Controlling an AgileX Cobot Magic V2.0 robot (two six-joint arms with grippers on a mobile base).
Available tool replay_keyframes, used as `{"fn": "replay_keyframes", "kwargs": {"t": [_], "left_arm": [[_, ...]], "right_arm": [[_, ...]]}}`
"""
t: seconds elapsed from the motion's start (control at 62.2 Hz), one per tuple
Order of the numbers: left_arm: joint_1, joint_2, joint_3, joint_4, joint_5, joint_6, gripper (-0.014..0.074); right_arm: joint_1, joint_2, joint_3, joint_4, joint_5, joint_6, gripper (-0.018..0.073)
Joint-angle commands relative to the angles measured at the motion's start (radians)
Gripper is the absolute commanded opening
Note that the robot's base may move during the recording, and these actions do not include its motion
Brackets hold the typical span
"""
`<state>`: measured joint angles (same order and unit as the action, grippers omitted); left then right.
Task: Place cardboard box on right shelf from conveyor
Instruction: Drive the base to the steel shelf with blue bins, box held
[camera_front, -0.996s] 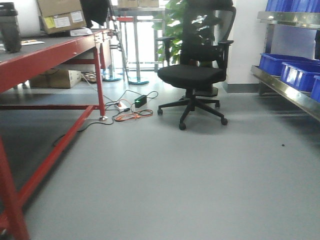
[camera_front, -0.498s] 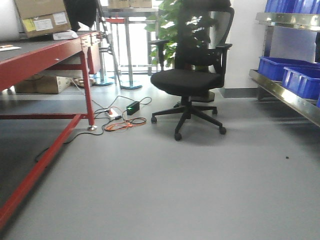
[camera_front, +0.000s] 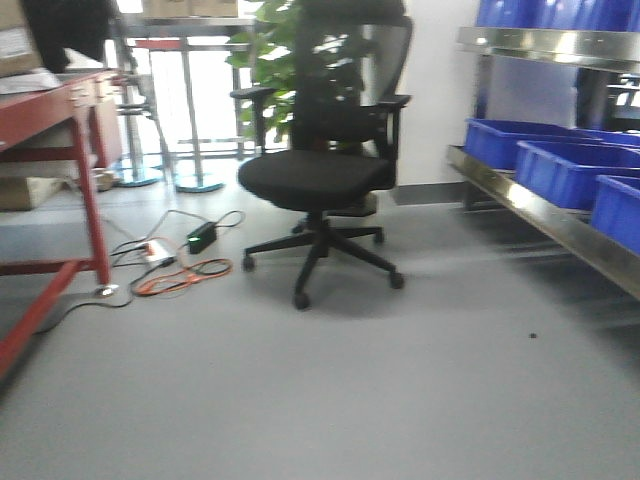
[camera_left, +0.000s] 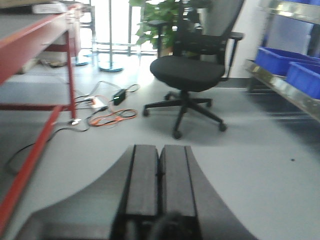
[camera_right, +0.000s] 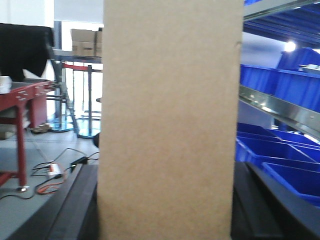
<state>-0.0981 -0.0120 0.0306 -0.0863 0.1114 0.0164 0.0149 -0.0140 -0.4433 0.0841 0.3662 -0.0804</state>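
The tan cardboard box (camera_right: 170, 125) stands upright and fills the middle of the right wrist view. My right gripper (camera_right: 165, 190) is shut on it, with a dark finger (camera_right: 80, 205) on each side. The right shelf (camera_front: 545, 218) is a shiny steel ledge along the right, carrying blue bins; its steel lip (camera_right: 280, 107) also shows just behind the box. My left gripper (camera_left: 160, 149) hangs over the bare floor, shut with its pads together and nothing between them. The conveyor is out of view.
A black office chair (camera_front: 315, 175) stands on the grey floor ahead. A red-framed table (camera_front: 60, 100) is at the left, with cables and a power strip (camera_front: 170, 262) on the floor beside its leg. Blue bins (camera_front: 560, 165) fill the shelf; a plant stands behind the chair.
The front view has swung to the right: the red table and the chair slid left in frame, and the steel shelf with blue bins came further into view.
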Motion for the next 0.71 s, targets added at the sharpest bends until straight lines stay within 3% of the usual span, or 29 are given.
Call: {"fn": "replay_keyframes", "kwargs": {"t": [0.0, 0.691], "left_arm": [[-0.009, -0.006, -0.003, -0.003, -0.081, -0.001, -0.0119], [-0.009, -0.006, -0.003, -0.003, -0.081, -0.001, -0.0119]], "right_arm": [[-0.006, -0.008, -0.028, -0.002, -0.104, -0.008, 0.0312], [-0.006, -0.008, -0.028, -0.002, -0.104, -0.008, 0.0312]]}}
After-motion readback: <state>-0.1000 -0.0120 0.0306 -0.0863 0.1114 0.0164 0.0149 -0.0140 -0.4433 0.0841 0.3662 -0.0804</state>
